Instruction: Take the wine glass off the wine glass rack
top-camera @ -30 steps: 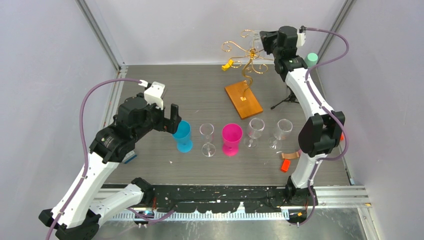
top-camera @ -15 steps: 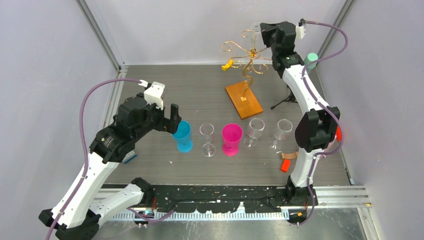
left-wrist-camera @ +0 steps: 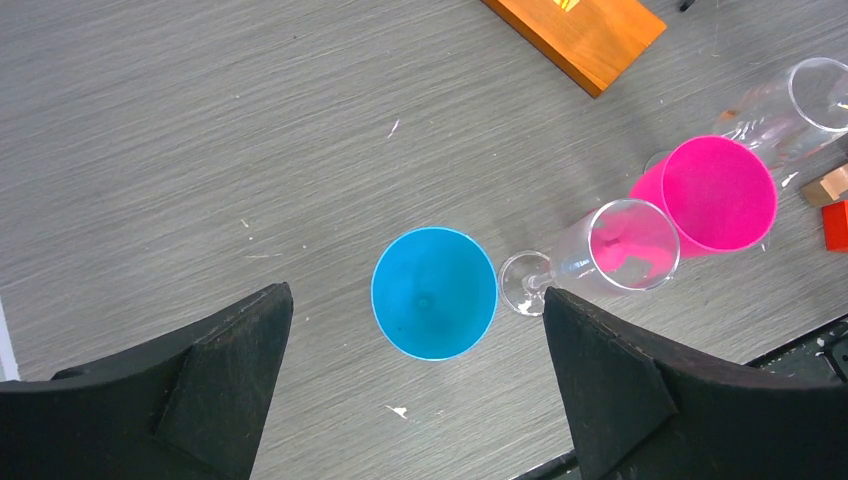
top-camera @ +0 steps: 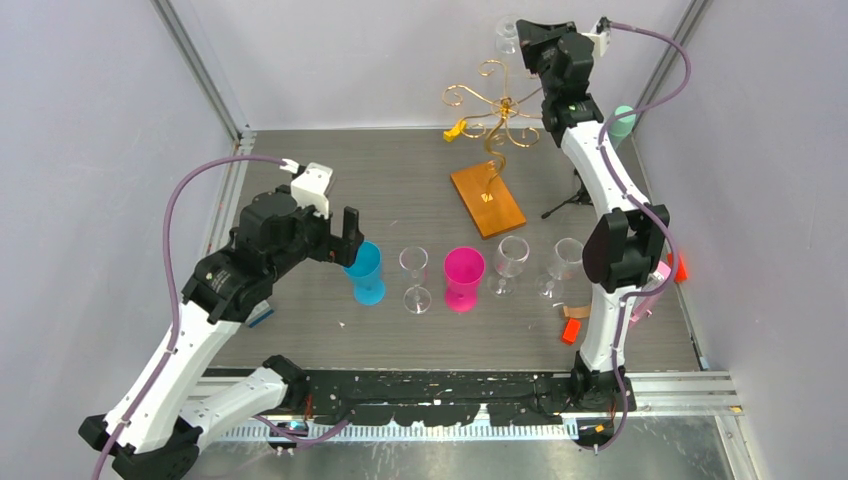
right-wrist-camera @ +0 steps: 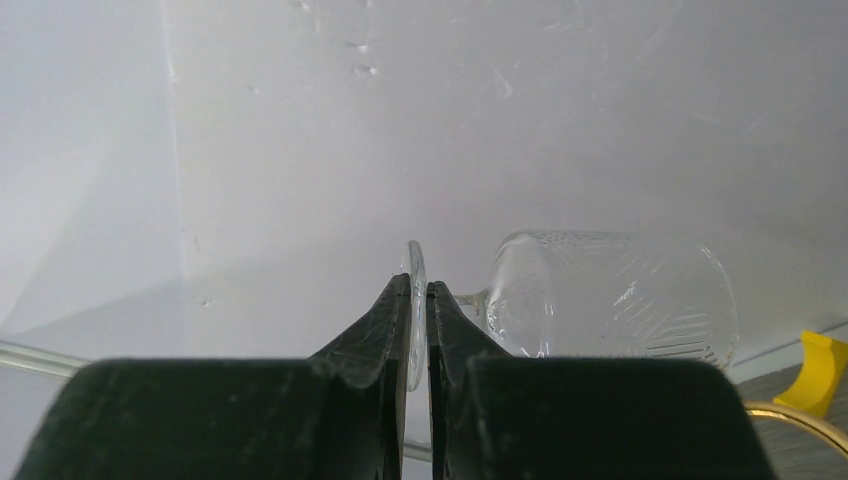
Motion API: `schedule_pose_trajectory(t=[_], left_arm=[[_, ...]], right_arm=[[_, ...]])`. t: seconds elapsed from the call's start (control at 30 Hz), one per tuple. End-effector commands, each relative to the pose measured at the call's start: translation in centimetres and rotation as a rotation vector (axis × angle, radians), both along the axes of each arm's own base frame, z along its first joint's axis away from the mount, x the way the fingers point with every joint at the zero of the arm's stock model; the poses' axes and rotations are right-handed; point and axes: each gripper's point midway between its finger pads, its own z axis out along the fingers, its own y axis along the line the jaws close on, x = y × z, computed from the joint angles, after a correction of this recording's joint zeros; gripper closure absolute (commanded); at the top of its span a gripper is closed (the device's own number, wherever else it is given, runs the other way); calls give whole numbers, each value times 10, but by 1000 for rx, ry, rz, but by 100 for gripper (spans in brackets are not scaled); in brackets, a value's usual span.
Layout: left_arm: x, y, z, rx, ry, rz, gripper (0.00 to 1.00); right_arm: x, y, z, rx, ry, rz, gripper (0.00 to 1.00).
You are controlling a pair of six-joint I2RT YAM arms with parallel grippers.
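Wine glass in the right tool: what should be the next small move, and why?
The right tool is shut on the foot of the wine glass, which hangs upside down and, in the top view, appears above the scroll arms of the wine glass rack. Probably carry it a little toward the near side, away from the rack, before lowering; going straight down might strike the wire.

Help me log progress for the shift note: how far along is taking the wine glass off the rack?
Done: the wine glass looks clear of the rack, held above its gold arms. In hand: the right gripper pinches the glass's foot, bowl down. Left: probably only setting it down; the left gripper is open over a blue cup.
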Motion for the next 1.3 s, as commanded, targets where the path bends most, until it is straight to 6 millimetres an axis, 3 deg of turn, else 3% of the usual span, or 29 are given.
schedule_pose_trajectory(t=[0.0,0.3,0.53,0.77,1.07,1.2,1.27], left_arm=[[5,-6,20,-44,-58,-9,0],[9,-12,19,-55,-53,-18,0],[13,-19,21,-86,-51,-28,0],[15,-25,25,-118,-52,-35,0],[21,-31,37,-180,-75,-23,0],[24,-39,46,-236,-65,-19,0],[26,-43,52,-278,-66,-23,0]], right_arm=[[-29,6,102,53,-300,54,100],[-52,10,133,86,-378,104,100],[-89,11,164,152,-439,169,100],[-127,25,190,190,-488,290,100],[-163,48,191,254,-458,417,100],[-192,64,189,273,-438,476,100],[-216,67,196,289,-445,507,100]])
